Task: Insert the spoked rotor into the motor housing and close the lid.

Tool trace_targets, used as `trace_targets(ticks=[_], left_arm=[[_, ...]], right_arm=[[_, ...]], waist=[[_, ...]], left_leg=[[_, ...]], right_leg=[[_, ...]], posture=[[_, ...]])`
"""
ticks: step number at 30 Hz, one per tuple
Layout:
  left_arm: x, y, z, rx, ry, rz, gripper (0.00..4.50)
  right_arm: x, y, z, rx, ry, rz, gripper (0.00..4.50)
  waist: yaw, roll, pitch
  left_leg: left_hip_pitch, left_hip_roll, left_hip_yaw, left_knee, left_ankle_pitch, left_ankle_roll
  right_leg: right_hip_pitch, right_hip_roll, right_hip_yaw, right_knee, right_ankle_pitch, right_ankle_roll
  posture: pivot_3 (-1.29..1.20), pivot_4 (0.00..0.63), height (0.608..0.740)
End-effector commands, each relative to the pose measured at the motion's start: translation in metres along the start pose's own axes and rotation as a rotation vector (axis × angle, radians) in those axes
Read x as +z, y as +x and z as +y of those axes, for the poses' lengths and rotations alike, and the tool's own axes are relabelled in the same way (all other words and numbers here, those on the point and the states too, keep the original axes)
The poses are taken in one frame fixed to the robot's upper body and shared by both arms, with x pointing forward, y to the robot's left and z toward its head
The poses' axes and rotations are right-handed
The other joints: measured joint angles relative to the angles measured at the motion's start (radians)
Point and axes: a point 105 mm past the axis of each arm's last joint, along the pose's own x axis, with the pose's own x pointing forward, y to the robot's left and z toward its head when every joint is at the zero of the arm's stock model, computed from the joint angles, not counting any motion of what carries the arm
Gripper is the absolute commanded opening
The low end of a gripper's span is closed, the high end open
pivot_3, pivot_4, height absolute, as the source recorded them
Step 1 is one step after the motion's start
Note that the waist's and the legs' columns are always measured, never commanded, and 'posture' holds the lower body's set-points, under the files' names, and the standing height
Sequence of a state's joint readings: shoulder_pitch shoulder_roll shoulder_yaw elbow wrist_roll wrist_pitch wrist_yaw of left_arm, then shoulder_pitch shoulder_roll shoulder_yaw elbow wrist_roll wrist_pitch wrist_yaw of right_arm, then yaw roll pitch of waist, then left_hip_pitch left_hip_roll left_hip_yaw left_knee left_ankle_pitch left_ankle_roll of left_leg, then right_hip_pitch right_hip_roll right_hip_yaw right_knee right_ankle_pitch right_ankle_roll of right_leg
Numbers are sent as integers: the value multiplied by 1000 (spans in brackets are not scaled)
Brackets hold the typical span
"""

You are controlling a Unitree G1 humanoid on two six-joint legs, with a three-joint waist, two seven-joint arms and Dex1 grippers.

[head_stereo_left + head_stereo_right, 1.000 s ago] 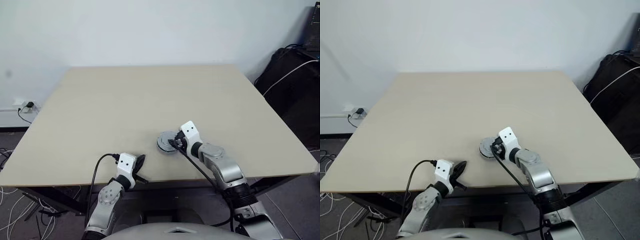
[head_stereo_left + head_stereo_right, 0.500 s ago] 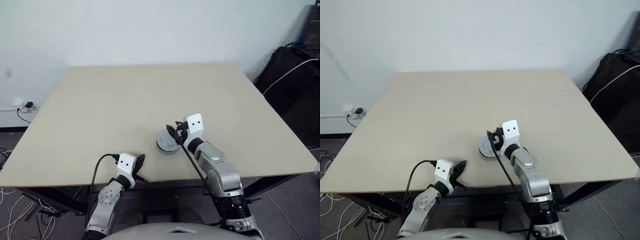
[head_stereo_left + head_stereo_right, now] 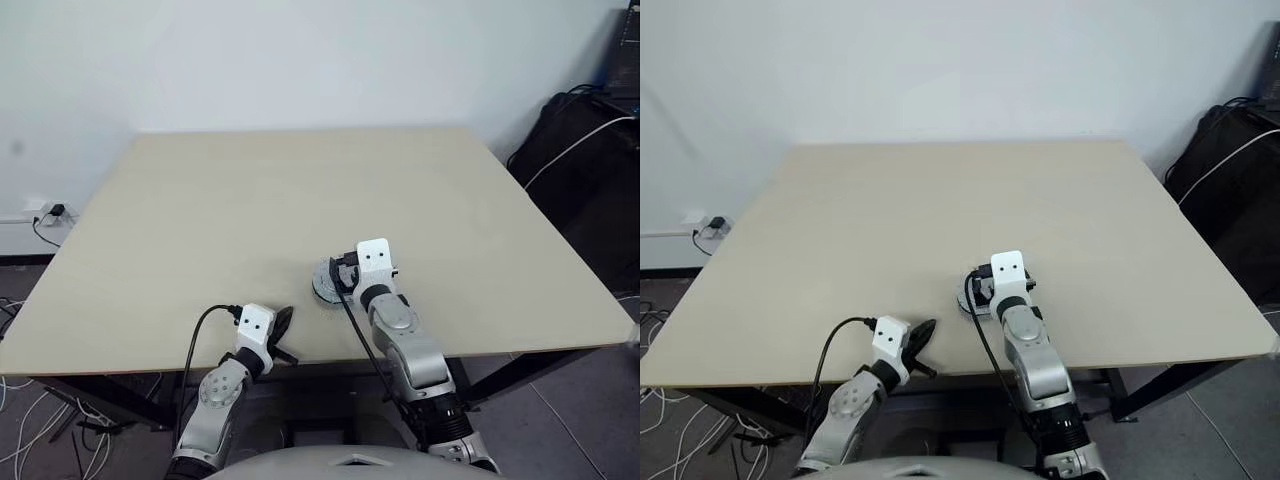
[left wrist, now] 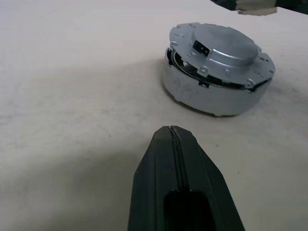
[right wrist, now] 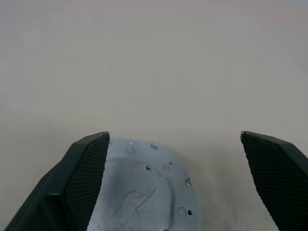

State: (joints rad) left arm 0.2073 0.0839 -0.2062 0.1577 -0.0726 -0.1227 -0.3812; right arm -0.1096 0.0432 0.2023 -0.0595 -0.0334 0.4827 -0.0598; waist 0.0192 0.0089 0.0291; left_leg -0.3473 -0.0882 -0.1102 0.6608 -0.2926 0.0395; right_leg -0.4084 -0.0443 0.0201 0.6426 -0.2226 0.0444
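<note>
- Silver-grey metal throughout: the lid sits on top of the motor housing, and the pair rests on the pale table near its front edge, between the two arms.
- The lid looks cocked rather than flush. On the side facing the left wrist camera a dark gap shows between its rim and the housing wall, with something shiny inside.
- I judge the assembly rigid and fairly heavy for its size, so it should not crush. Its smooth wall and domed top look slippery to black rubbery pads.
- The best hold is probably across the straight side wall of the housing, low down. To seat the lid, a press on the flat centre, clear of the small raised block, seems safer than a pinch at the rim.
- The right gripper hangs directly over the lid with its fingers spread wide, touching nothing I can see.
- The left gripper has its fingers pressed together and empty, pointed at the housing from near the table edge, well apart from it.
- Hidden: the windings and the spoked rotor are under the lid, so whether the rotor is seated cannot be told.
- In the head views the right wrist covers most of the assembly.
</note>
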Motion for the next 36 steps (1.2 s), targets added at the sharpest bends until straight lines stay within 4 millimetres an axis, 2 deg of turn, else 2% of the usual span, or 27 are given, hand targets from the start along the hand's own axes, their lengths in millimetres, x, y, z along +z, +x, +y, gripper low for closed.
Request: trace_targets(ticks=[1,13,17,36], left_arm=[[15,-1,0,-6,16,-45,0],[22,-3,0,-1,23,-36,0],[22,-4,-1,-2,24,-33,0],[23,-6,-1,-2,26,-25,0]], right_arm=[[16,3,23,29,63,-59,4467],[17,-1,52,144,68,-81,4467],[15,-2,56,161,75,-72,4467],[-20,0,62,166,90,87,4467]], waist=[[-1,0,0],[-7,1,0],[-6,1,0],[-6,1,0]], left_leg=[[0,0,0,0,0,0],[0,0,0,0,0,0],[0,0,0,0,0,0],[0,0,0,0,0,0]], right_leg=[[0,0,0,0,0,0],[0,0,0,0,0,0],[0,0,0,0,0,0],[0,0,0,0,0,0]], posture=[[0,0,740],[0,0,740],[0,0,740],[0,0,740]])
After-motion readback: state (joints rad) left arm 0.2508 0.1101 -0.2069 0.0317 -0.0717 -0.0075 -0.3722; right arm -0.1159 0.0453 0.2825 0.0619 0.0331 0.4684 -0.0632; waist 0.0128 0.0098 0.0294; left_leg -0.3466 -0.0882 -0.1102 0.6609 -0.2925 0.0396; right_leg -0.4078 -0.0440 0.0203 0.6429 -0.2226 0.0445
